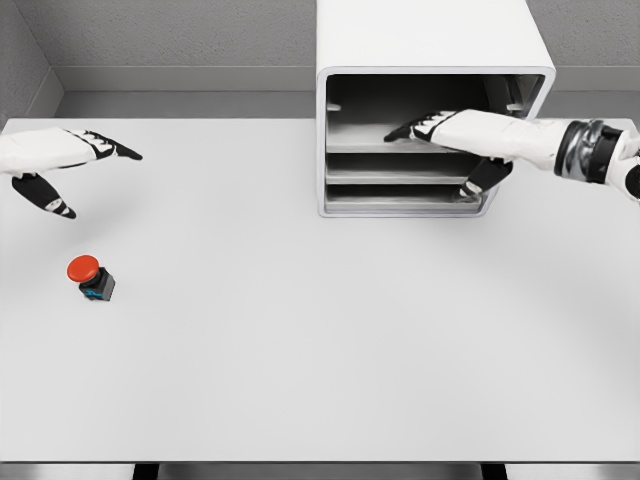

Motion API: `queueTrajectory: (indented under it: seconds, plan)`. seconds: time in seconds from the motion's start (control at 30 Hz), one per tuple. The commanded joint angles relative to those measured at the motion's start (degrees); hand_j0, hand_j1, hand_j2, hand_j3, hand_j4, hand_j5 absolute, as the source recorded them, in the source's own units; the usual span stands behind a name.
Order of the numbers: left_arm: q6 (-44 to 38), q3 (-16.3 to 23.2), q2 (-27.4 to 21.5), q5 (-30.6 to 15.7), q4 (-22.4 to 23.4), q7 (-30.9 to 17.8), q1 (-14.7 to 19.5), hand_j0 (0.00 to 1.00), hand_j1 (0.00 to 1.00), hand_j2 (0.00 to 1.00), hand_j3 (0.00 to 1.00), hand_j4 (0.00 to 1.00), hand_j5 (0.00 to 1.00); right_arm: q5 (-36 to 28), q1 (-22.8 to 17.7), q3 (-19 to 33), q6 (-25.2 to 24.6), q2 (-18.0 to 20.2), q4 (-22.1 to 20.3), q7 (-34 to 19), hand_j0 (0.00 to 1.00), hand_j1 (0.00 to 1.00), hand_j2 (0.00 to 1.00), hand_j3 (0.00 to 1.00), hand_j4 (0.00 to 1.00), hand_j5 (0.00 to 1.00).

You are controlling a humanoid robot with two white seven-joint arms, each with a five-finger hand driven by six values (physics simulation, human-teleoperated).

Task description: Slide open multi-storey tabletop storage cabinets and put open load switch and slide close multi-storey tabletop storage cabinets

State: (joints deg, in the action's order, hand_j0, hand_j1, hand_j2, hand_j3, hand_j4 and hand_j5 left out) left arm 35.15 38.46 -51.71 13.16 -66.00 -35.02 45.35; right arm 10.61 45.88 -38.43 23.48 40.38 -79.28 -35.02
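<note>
A big white box-shaped cabinet with rounded corners stands at the back of the flat, pale grey counter, a bit right of the middle. Its front is open, and inside there are grey shelves stacked one above the other.

The right robot hand comes in from the right side on a white arm with a shiny silver wrist ring. It reaches into the open front of the cabinet. Its black and white fingers stretch out flat, just above the top shelf. Its thumb points down beside the lower shelves. The hand is spread and holds nothing.

The left robot hand is far over on the left side, above the counter. Its fingers point to the right, and its thumb hangs down below them. It is spread too, and it holds nothing.

A small switch with a round red button on top and a dark block with a bit of blue below sits on the counter near the left side. It is in front of the left robot hand and not touching it. It is well apart from the cabinet.
</note>
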Motion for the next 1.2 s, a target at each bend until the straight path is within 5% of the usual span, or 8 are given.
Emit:
queueTrajectory:
  seconds: [0.0,0.53,0.87,1.17]
  plan:
    - [-0.1,-0.1,-0.1,-0.3,0.0,0.0,0.0,1.0,1.0,1.0,1.0,1.0,1.0,-0.2,0.0,-1.4,-0.8,-0.7,1.1,0.0,1.0,1.0,1.0,1.0,1.0,1.0]
    - [-0.1,-0.1,-0.1,-0.3,0.0,0.0,0.0,1.0,1.0,1.0,1.0,1.0,1.0,0.6,1.4,-4.2,-1.2,-1.7,2.6,0.0,1.0,1.0,1.0,1.0,1.0,1.0]
    - [-0.1,-0.1,-0.3,-0.4,-0.2,0.0,-0.1,1.0,1.0,1.0,1.0,1.0,1.0,0.1,-1.1,-2.2,0.0,4.0,-7.6,0.0,1.0,1.0,1.0,1.0,1.0,1.0]
    - [-0.1,-0.1,-0.6,-0.4,-0.4,0.0,-0.1,1.0,1.0,1.0,1.0,1.0,1.0,0.0,-3.5,-0.4,1.3,5.9,-10.8,0.0,1.0,1.0,1.0,1.0,1.0,1.0]
